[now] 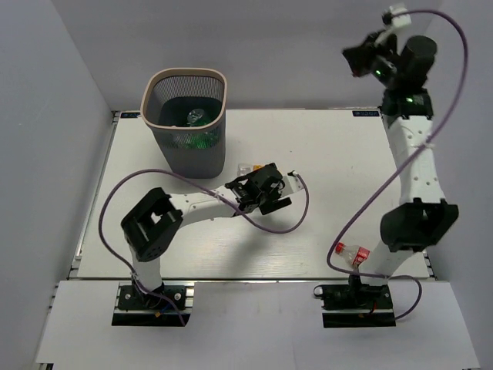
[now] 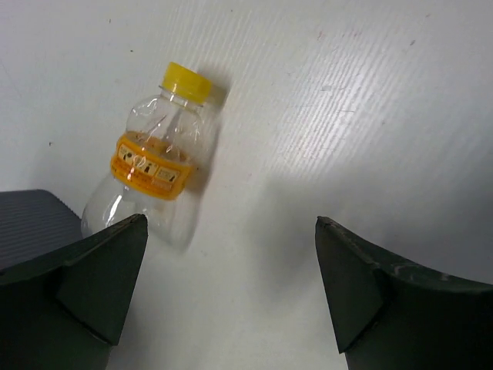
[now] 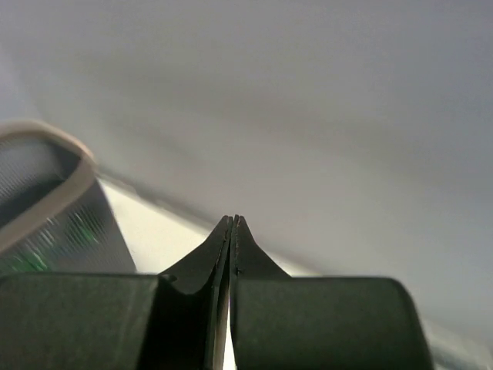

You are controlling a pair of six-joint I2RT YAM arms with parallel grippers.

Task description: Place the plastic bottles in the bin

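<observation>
A clear bottle [image 2: 150, 166] with a yellow cap and an orange label lies on the white table, ahead and left of my open, empty left gripper [image 2: 231, 231]. In the top view this bottle [image 1: 246, 168] peeks out beside the left gripper [image 1: 260, 189], just right of the bin [image 1: 185, 77]. The bin holds green and clear bottles [image 1: 196, 117]. Another clear bottle [image 1: 350, 252] with a red cap lies near the right arm's base. My right gripper [image 1: 358, 58] is raised high at the back right, shut and empty [image 3: 233, 221].
The bin's dark ribbed wall [image 2: 31, 220] shows at the left edge of the left wrist view, close to the bottle. Its pale rim [image 3: 46, 139] shows at the left of the right wrist view. A purple cable [image 1: 285, 223] loops over the table.
</observation>
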